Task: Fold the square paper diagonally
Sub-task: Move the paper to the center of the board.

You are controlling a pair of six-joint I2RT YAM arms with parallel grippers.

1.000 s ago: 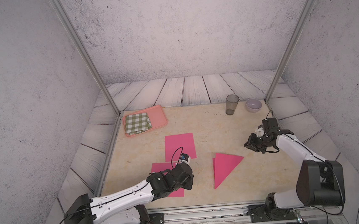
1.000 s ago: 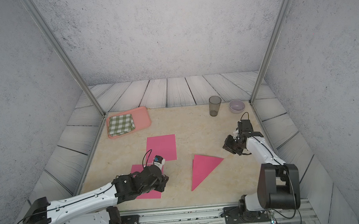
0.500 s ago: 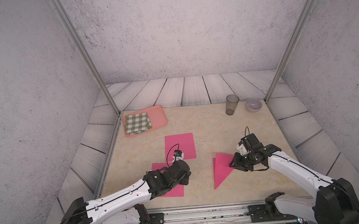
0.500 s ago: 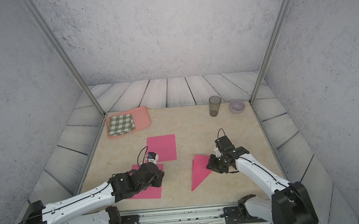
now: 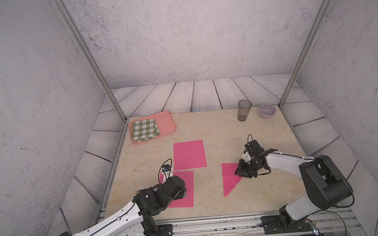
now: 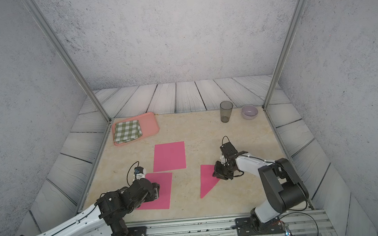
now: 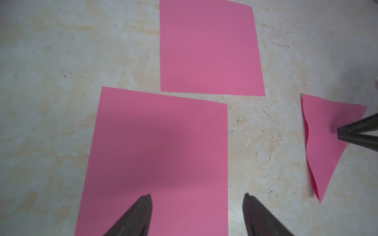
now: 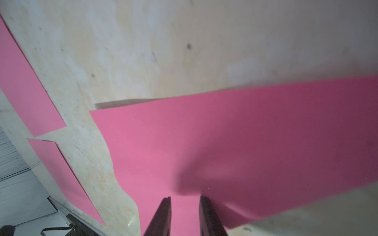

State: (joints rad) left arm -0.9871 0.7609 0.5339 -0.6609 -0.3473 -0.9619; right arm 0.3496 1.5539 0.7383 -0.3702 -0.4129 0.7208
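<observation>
1. Top views: grey speckled walls (image 5: 188, 31) close in the cell. Two slanted aluminium posts (image 5: 86, 55) stand at the back corners, and pale wood-grain planks (image 5: 181, 96) frame the surface.
2. The tabletop (image 5: 216, 130) is a matte, cream, marbled slab with dark scuffs.
3. At back left, a salmon plastic tray (image 5: 168, 122) with rounded corners holds a folded green-and-white checked cloth (image 5: 144, 129).
4. The near pink sheet (image 5: 187, 187) lies flat at front left, smooth and sharp-cornered. The left gripper (image 7: 197, 199) hangs over its near part, its dark tapered jaws wide apart with nothing between them.
5. The far pink sheet (image 5: 189, 155) lies flat just behind it, the corners nearly meeting.
6. Right of centre lies the folded pink triangle (image 5: 229, 180). Its layers gape along one wavy edge in the left wrist view (image 7: 331, 143).
7. The right gripper (image 8: 185, 199) is low over the triangle's right corner. Its jaws are parted by a narrow gap and grasp nothing. I cannot tell whether the tips touch the paper.
8. At back right stand a smoky translucent tumbler (image 5: 244, 110) and a round lilac bowl (image 5: 267, 110).
</observation>
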